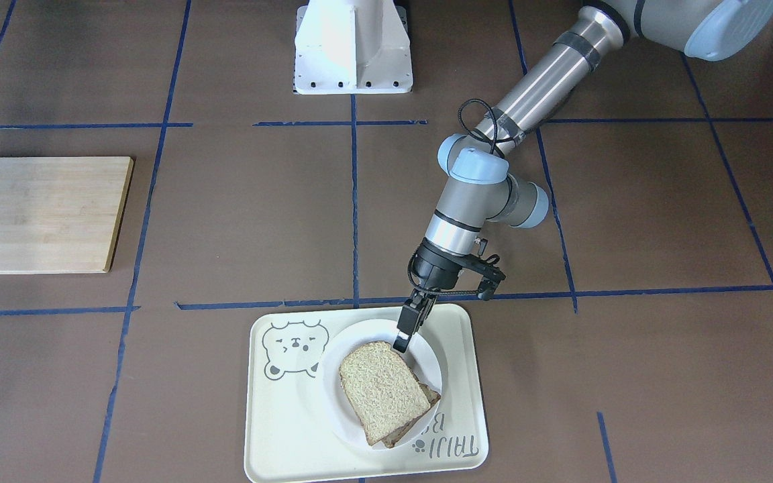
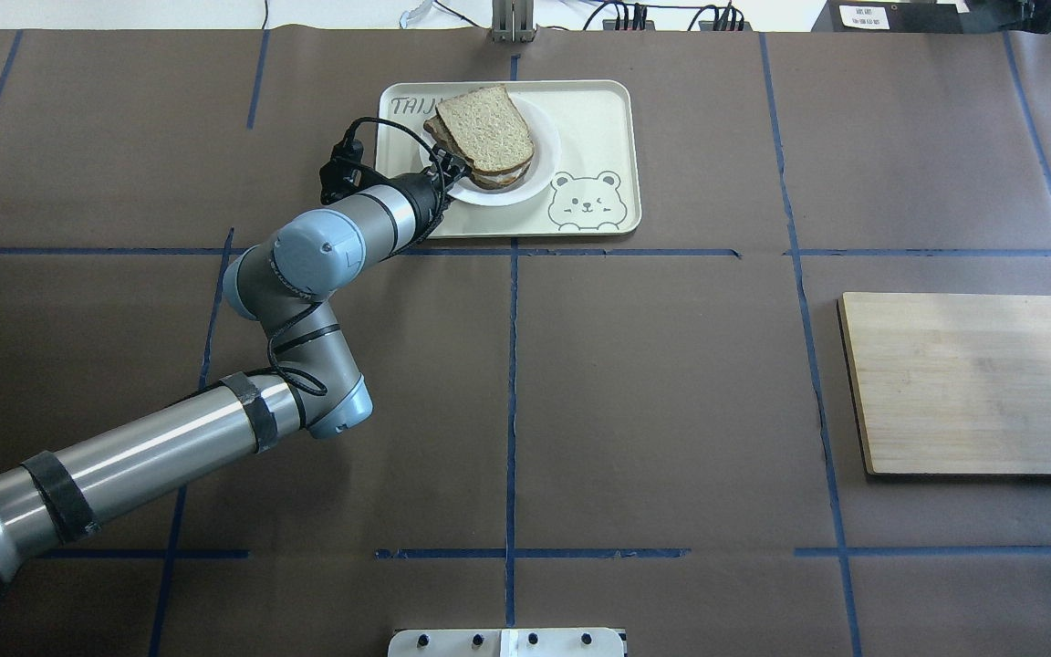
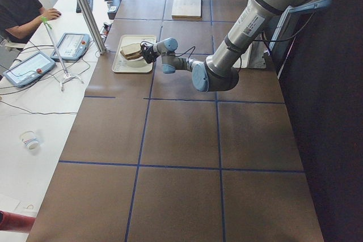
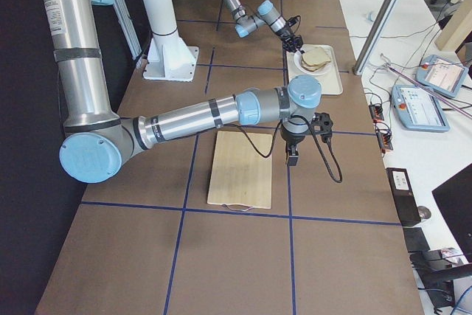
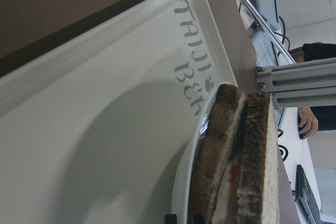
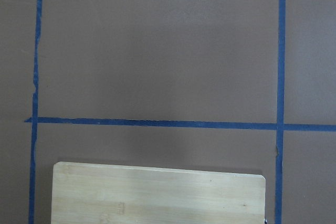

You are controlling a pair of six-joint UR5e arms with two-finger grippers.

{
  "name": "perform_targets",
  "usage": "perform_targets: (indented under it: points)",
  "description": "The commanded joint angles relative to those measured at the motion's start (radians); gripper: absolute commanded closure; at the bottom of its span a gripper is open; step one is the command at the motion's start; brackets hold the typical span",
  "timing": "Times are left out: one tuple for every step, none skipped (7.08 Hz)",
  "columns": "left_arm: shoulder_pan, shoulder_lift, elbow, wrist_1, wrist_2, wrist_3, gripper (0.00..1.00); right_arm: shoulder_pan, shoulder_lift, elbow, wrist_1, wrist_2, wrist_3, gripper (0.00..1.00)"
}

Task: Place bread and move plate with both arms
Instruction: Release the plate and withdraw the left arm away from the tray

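The plain bread slice [image 1: 383, 386] lies on top of a darker slice on the white plate [image 1: 366, 333], which sits on the bear-print tray [image 1: 279, 416]. My left gripper [image 1: 401, 345] is at the plate's near rim, its fingers close together around the rim. The overhead view shows the bread [image 2: 489, 128], the plate [image 2: 544, 160] and the left gripper [image 2: 457, 169]. The left wrist view shows the plate's rim [image 5: 181, 198] and the stacked slices [image 5: 257, 156] edge-on. My right gripper [image 4: 293, 158] hangs over the table beside the wooden board [image 4: 240, 167]; I cannot tell whether it is open.
The wooden cutting board [image 2: 972, 383] lies on the table's right half, far from the tray [image 2: 598, 119]. The white pedestal [image 1: 353, 47] stands at the robot's side. An operator [image 3: 22, 4] sits at a side desk beyond the tray.
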Motion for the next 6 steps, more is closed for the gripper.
perform_targets:
  points:
    - [-0.003,0.063,-0.096,0.003,-0.03,0.037,0.0,0.0,-0.003,-0.005,0.0,0.0,-0.001,0.0]
    - [-0.026,0.14,-0.219,0.041,-0.096,0.076,0.0,0.0,-0.003,-0.005,0.0,-0.002,-0.001,0.0]
    - [-0.055,0.191,-0.321,0.126,-0.166,0.1,0.0,0.0,-0.003,-0.005,0.0,-0.002,-0.001,0.0]
    - [-0.088,0.228,-0.415,0.221,-0.225,0.138,0.0,0.0,-0.005,-0.005,0.0,-0.002,-0.001,0.0]
    - [-0.124,0.29,-0.516,0.285,-0.292,0.223,0.0,0.0,-0.009,-0.003,0.0,0.0,-0.009,0.0]
    - [-0.176,0.384,-0.618,0.348,-0.367,0.326,0.0,0.001,-0.015,-0.003,0.0,-0.002,-0.012,0.0]
